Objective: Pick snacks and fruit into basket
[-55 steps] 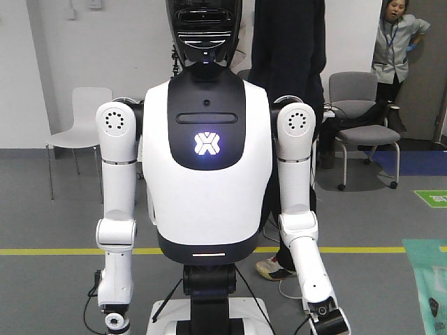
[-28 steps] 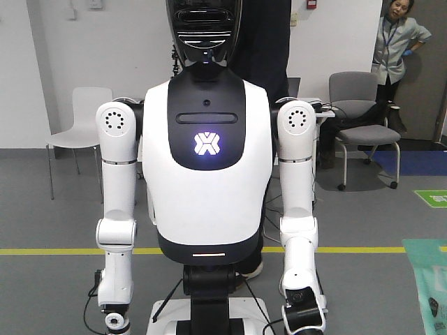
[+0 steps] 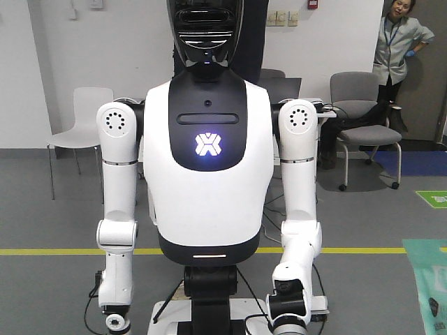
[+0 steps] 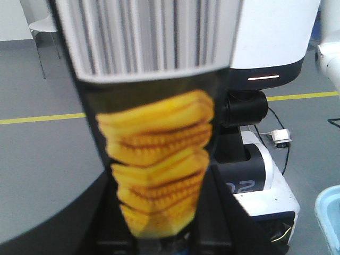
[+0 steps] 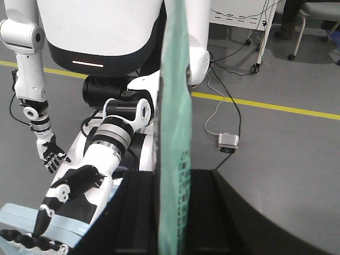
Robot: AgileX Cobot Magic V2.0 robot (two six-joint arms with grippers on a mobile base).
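Note:
My right gripper [image 5: 172,223] is shut on the mint-green snack pouch [image 5: 175,106], which stands upright and edge-on between the black fingers [image 5: 138,212]. The pouch's face also shows at the right edge of the front view [image 3: 427,283]. My left gripper [image 4: 159,239] is shut on a black packet printed with stacked yellow biscuits [image 4: 159,164] and a grey striped top. A light-blue rim, likely the basket, shows in the right wrist view [image 5: 64,229] and the left wrist view [image 4: 330,212]. No fruit is in view.
A white-and-black humanoid robot [image 3: 207,174] stands facing me. Its black-fingered hand [image 5: 69,188] hangs by the light-blue rim. Its base [image 4: 260,186] is close ahead. Chairs [image 3: 363,112], floor cables [image 5: 228,141] and a person [image 3: 398,42] are behind.
The humanoid's arm on the right of the front view has swung inward. The dark-clothed person behind it has moved left. The mint-green pouch has stayed put.

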